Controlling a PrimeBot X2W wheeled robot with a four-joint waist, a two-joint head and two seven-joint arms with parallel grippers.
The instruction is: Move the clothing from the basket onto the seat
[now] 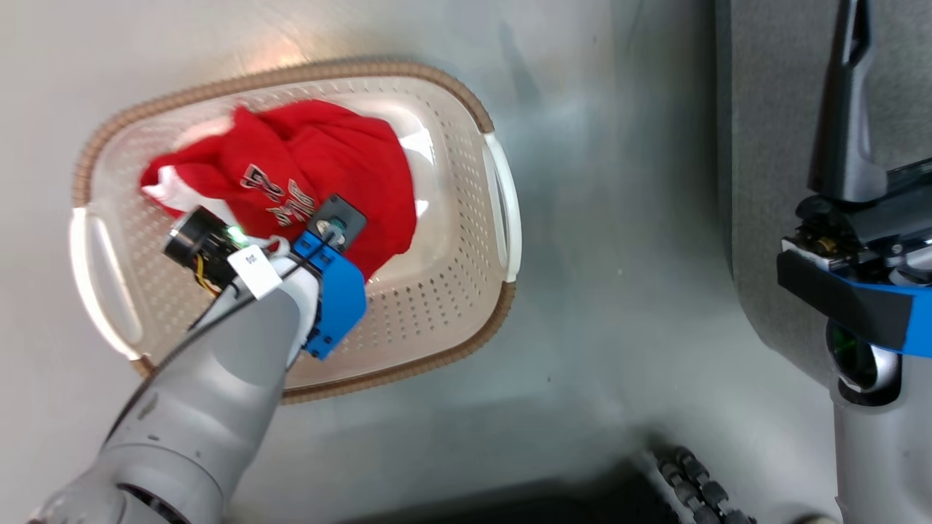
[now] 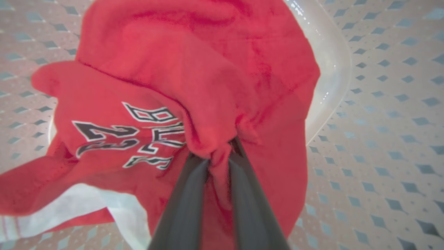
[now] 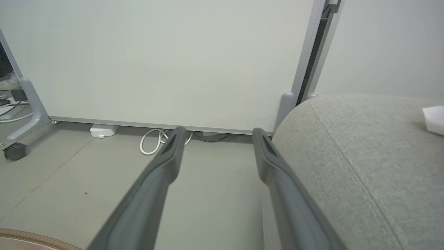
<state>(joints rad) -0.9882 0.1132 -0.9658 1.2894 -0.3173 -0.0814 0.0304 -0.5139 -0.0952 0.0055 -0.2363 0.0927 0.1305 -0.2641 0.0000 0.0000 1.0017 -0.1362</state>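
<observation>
pinching the clothing (image 2: 208, 62), left gripper (image 2: 220, 151) jaws; right gripper (image 3: 219, 131) jaws spread wide, empty

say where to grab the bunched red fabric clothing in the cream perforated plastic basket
By the raised fold atop the red fabric clothing, coming straight down: the walls of the cream perforated basket block the sides. The left gripper pinches that fold.

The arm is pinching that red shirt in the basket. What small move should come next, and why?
Probably lift the left gripper straight up: it is closed on a fold of the clothing, which lies bunched in the basket, with the seat off to the right.
</observation>
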